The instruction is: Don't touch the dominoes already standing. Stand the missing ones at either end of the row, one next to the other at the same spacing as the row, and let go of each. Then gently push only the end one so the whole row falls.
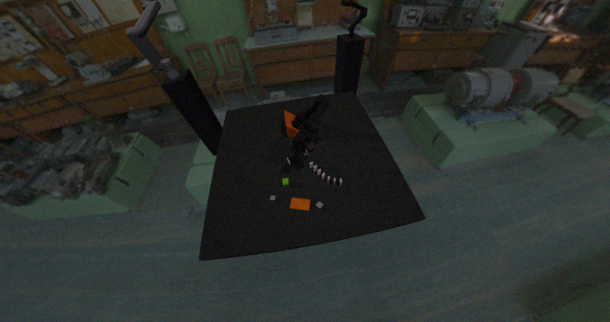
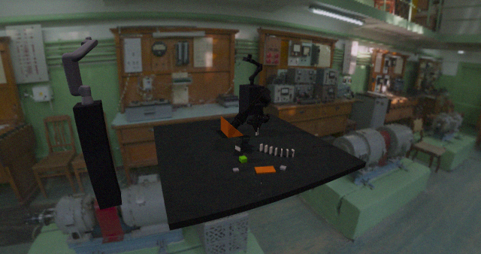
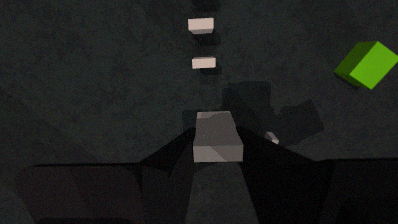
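Note:
My gripper [image 2: 257, 129] [image 3: 215, 133] is shut on a pale domino [image 2: 257, 132] [image 3: 218, 152], held upright above the table. In the wrist view the held domino is roughly in line with the row, off its near end. The end domino of the row [image 1: 312, 164] [image 2: 261, 147] [image 3: 204, 63] stands apart from it, with another standing domino [image 1: 315, 168] [image 2: 266, 149] [image 3: 201, 25] beyond. Several more stand in a curve to the far end domino [image 1: 340, 181] [image 2: 293, 152]. A loose domino [image 1: 288, 161] [image 2: 237, 148] is left of the row, partly hidden by a finger in the wrist view.
A green cube [image 1: 285, 181] [image 2: 243, 158] [image 3: 377, 65] is in front of the loose domino. A flat orange block [image 1: 299, 204] [image 2: 264, 169] lies between two small grey blocks [image 1: 273, 198] [image 1: 319, 205] [image 2: 235, 170] [image 2: 282, 167]. An orange wedge [image 1: 289, 125] [image 2: 228, 128] stands behind, near the arm.

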Robot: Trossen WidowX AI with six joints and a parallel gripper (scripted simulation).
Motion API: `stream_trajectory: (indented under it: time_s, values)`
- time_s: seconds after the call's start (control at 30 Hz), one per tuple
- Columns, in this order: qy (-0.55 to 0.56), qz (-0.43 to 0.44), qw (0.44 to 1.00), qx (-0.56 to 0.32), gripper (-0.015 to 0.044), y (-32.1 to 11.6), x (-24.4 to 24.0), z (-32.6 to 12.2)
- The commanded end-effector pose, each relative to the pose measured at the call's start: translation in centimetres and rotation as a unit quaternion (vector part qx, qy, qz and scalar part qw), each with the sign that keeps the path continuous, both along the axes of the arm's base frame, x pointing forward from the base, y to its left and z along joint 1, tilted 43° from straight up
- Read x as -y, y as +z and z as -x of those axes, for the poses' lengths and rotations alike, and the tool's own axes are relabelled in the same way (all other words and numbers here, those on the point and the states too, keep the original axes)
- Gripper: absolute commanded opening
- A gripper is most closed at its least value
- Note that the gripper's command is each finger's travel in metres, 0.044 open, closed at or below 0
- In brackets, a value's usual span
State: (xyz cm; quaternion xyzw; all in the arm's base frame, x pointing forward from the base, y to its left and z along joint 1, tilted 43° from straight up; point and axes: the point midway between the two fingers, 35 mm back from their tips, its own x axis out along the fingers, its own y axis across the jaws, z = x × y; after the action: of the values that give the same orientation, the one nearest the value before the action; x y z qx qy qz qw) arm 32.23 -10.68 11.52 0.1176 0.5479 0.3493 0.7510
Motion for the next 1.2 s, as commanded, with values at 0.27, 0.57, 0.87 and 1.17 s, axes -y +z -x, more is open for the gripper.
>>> stream_trajectory:
  time_s: [0.27, 0.57, 0.87, 1.17]
  values:
    - [0.001, -0.003, 1.0, -0.001, 0.0107, -3.9, -3.9, -1.1]
    - [0.001, -0.006, 1.0, 0.0, 0.0107, -6.8, -6.8, -1.3]
    - [0.002, -0.008, 1.0, 0.0, 0.0107, -7.8, -7.9, -1.2]
    - [0.002, -0.008, 1.0, 0.0, 0.016, -7.8, -7.9, -1.2]
